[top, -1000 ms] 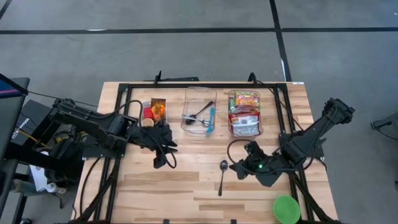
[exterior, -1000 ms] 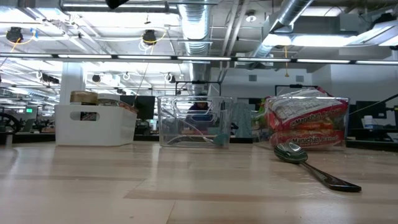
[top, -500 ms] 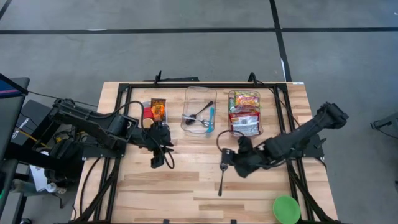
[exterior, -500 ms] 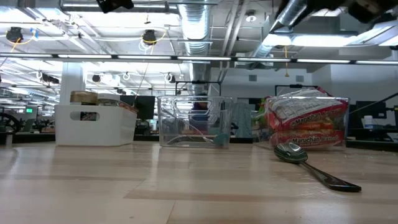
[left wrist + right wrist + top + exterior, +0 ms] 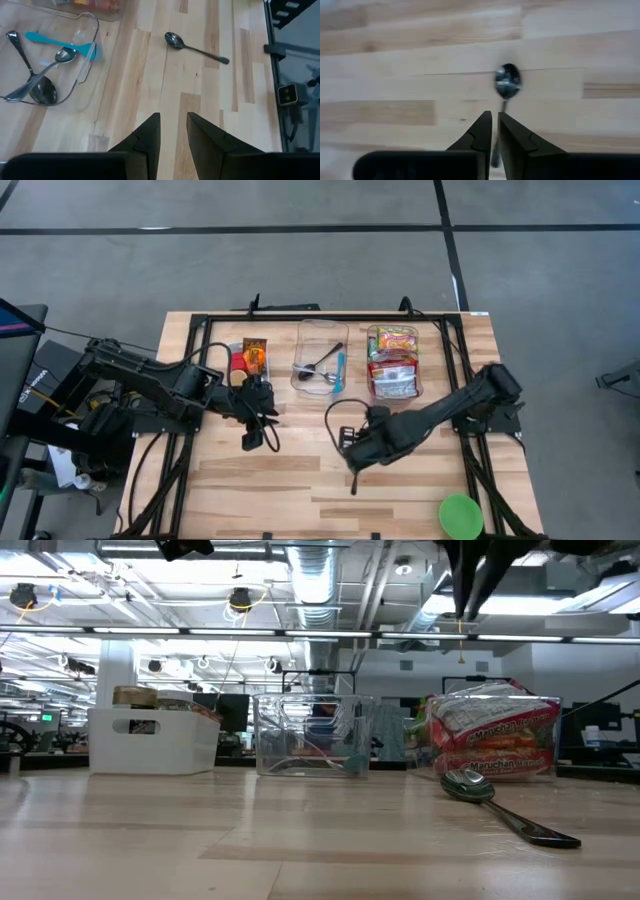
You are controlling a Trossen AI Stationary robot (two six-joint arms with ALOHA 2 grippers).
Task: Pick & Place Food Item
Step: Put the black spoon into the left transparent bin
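A metal spoon (image 5: 507,82) lies flat on the wooden table; in the high view only its handle (image 5: 352,480) shows. My right gripper (image 5: 494,120) hangs high above it, pointing down, shut and holding nothing, with the handle running under the fingers. My left gripper (image 5: 173,125) hovers open over the table's left middle (image 5: 255,442), with nothing between its fingers. Food packets (image 5: 393,365) fill the clear bin at the far right. Snack items (image 5: 248,358) sit in the white bin (image 5: 153,740).
A clear bin (image 5: 322,368) in the far middle holds spoons and a blue utensil. A green round dish (image 5: 461,517) sits at the near right corner. A black frame (image 5: 200,330) borders the table. Bare wood lies between the bins and the near edge.
My right gripper has swung toward the table's left edge, from beside the spoon's right to above its bowl. It has sunk a little and tipped to point steeply down. The spoon has stayed where it was.
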